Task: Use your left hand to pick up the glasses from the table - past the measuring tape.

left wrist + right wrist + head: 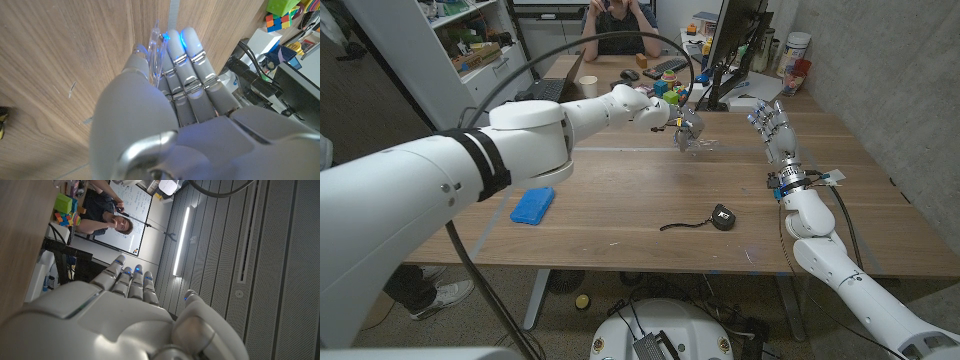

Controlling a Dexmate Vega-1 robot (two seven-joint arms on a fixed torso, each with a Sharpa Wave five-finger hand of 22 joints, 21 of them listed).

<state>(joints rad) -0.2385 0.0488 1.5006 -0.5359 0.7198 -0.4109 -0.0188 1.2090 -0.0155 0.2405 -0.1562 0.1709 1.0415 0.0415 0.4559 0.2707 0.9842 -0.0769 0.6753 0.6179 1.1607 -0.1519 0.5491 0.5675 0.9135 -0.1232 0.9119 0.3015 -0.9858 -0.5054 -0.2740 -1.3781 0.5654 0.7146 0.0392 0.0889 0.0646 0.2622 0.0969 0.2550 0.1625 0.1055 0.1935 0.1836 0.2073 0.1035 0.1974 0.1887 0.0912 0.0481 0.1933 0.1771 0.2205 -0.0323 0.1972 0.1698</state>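
My left hand point(682, 122) reaches out over the far middle of the wooden table point(620, 200). It pinches the clear-framed glasses point(699, 143), which hang just under its fingers, slightly above the tabletop. In the left wrist view the transparent glasses point(155, 47) are clamped between the thumb and the fingers point(186, 60). The black measuring tape point(722, 216) with its dark strap lies nearer to me, toward the front edge. At the table's right side my right hand point(772, 125) points forward, nearly level, fingers apart and holding nothing; the right wrist view shows that right hand point(125, 305) from behind.
A blue flat object point(532, 205) lies on the table's left part. Coloured cubes point(670, 92), a monitor point(735, 40) and cables crowd the far edge. A person point(620, 25) sits behind the table. White shelves point(470, 45) stand at the back left.
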